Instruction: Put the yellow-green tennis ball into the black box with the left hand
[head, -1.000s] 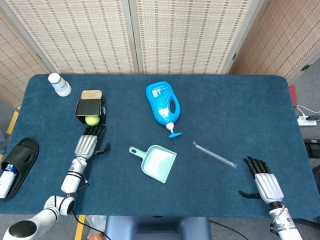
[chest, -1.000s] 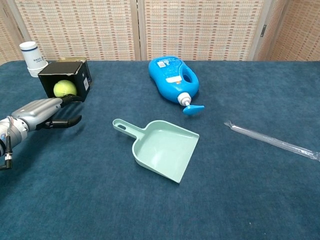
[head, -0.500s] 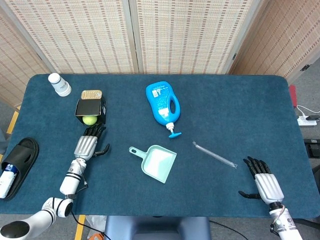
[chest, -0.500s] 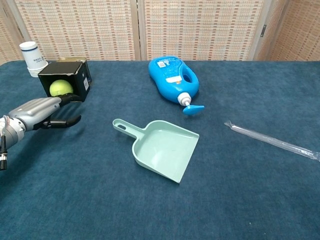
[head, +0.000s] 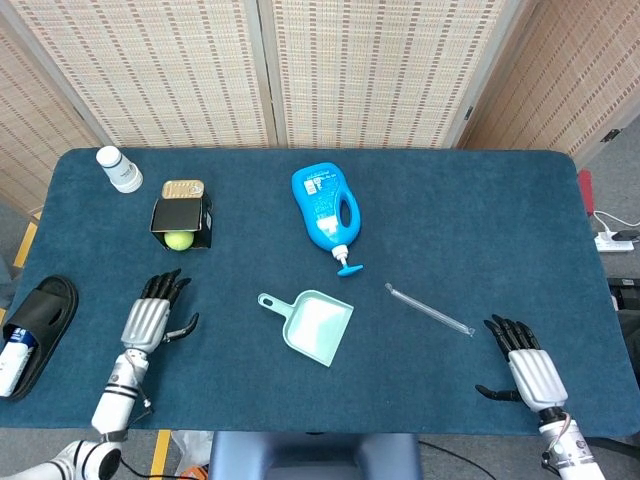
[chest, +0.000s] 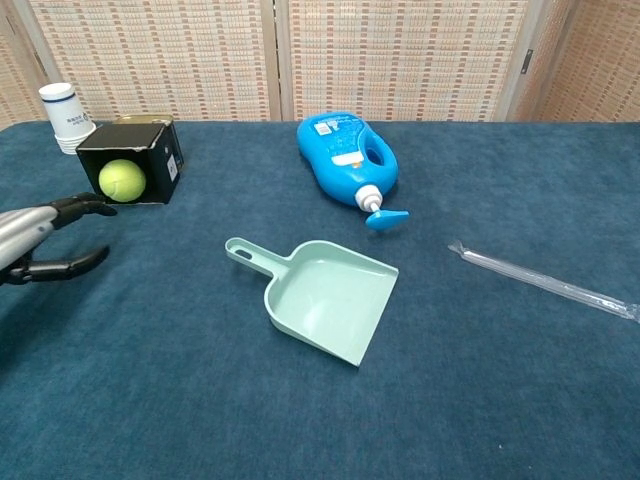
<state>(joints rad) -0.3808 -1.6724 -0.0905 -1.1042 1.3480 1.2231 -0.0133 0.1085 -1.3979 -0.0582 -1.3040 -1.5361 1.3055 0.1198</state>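
Observation:
The yellow-green tennis ball (head: 179, 240) (chest: 122, 181) lies inside the black box (head: 190, 214) (chest: 160, 150), which is tipped on its side with its mouth facing me at the back left. My left hand (head: 150, 318) (chest: 35, 240) is open and empty, flat over the table, well short of the box and apart from it. My right hand (head: 528, 365) rests open at the front right, holding nothing; the chest view does not show it.
A mint dustpan (head: 310, 326) (chest: 320, 298) lies mid-table, a blue detergent bottle (head: 326, 210) (chest: 345, 158) behind it, a clear plastic stick (head: 430, 309) (chest: 545, 280) to the right. A stack of white paper cups and a tin (head: 183, 188) stand near the box. A black slipper (head: 38, 318) lies on the table at the left edge.
My left hand has drawn back from the box mouth toward the front left edge, leaving the ball inside. The right hand has not moved.

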